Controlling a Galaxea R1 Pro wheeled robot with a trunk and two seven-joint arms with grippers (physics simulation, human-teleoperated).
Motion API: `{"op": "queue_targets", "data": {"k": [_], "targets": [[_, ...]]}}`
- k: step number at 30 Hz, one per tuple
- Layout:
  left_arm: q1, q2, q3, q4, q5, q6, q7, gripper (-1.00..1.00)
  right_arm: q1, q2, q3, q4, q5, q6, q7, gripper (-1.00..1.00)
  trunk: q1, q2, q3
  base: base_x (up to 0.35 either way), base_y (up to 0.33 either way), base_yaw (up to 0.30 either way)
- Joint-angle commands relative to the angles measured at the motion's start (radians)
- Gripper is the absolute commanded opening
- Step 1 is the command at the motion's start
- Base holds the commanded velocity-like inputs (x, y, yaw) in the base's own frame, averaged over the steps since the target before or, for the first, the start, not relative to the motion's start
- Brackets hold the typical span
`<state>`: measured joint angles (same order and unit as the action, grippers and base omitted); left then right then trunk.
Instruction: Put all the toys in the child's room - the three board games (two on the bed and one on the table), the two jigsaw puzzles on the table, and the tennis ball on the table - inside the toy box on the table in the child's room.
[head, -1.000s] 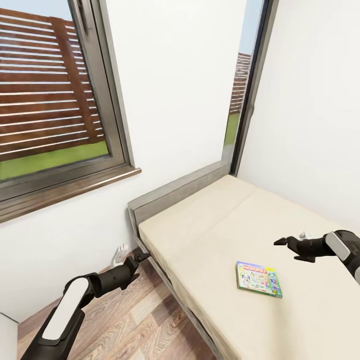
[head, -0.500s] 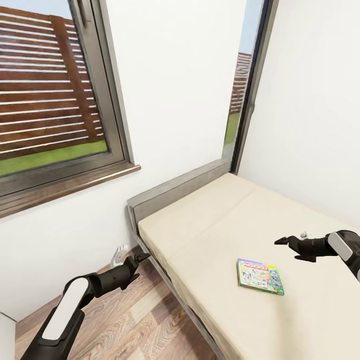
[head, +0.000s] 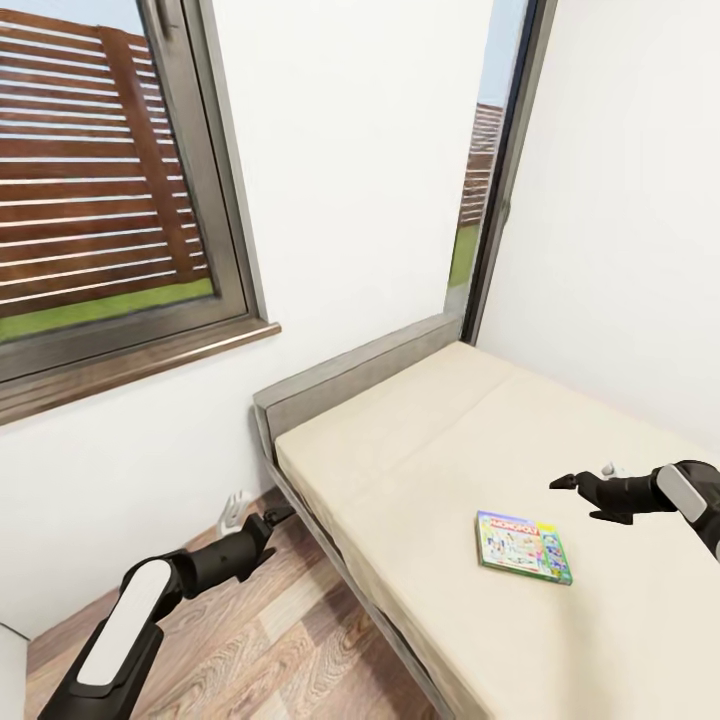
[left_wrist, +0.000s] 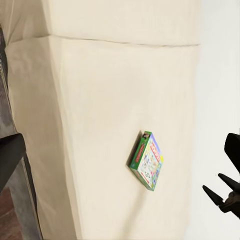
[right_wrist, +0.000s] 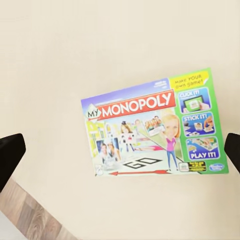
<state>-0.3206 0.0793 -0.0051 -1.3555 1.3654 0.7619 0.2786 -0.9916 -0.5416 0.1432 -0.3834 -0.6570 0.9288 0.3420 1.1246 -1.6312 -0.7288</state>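
White walls and a window frame the cream bed (head: 420, 440), where the board game (head: 524, 547) lies flat mid-mattress beneath the wide-open right gripper (head: 580, 484); fingers may skid off its thin edges, shoving it aside.

— Where are we standing, and what is before us?

— We face the bed (head: 420, 440); it runs away from us toward the wall, with its headboard (head: 350, 375) at the far end. One board game (head: 524, 546) lies flat on the mattress, to our right.

— And our arms?

— Our right gripper (head: 562, 484) hangs above the mattress, just behind the game, apart from it. Our left gripper (head: 277, 517) is over the floor (head: 260, 640), left of the bed. The window (head: 110, 190) is on the wall at our left.
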Motion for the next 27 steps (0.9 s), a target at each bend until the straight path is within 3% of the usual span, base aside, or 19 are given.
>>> {"op": "queue_targets", "data": {"k": [1, 14, 27], "targets": [[0.003, 0.001, 0.005, -0.002, 0.011, 0.002, -0.001, 1.00, -0.001, -0.001, 0.004, 0.000, 0.008, 0.001, 0.010, 1.00, 0.004, -0.008, -0.004, 0.000, 0.000, 0.000], [0.038, 0.006, 0.053, -0.009, 0.009, 0.014, -0.156, 1.00, -0.001, -0.019, 0.004, 0.000, 0.007, 0.002, 0.011, 1.00, 0.054, -0.099, -0.045, 0.000, 0.000, 0.000], [0.045, 0.008, 0.060, -0.010, 0.008, 0.016, -0.189, 1.00, -0.001, -0.033, 0.003, 0.000, 0.006, 0.002, 0.029, 1.00, 0.104, -0.190, -0.086, 0.000, 0.000, -0.008]]}}
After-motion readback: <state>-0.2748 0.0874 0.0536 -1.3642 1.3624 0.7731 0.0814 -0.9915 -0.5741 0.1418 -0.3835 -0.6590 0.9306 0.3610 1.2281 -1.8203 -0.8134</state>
